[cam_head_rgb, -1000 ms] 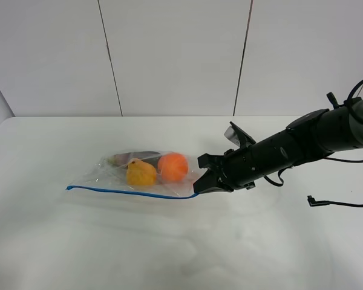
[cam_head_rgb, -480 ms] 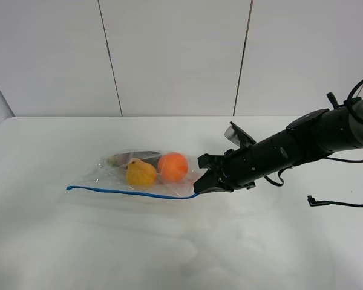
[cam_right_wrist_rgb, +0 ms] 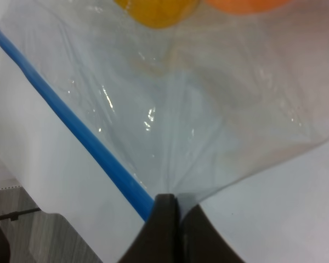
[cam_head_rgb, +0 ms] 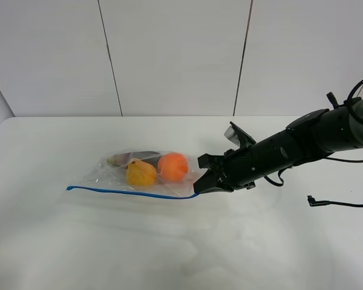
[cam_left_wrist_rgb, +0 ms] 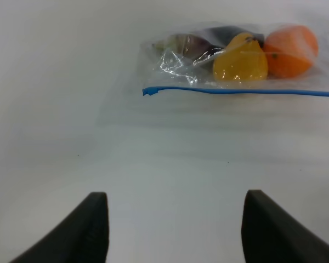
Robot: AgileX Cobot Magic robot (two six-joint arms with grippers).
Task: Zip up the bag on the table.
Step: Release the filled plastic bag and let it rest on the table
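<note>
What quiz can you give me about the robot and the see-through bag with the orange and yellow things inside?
1. True or false: the right end effector is pinched shut on an end of the bag.
2. Pick one: the seal strip along the bag's long edge is A) red, B) blue, C) green.
3. Fill in the missing word: the left end effector holds nothing, and its jaws are ____.

Key: 1 true; 2 B; 3 open.
</note>
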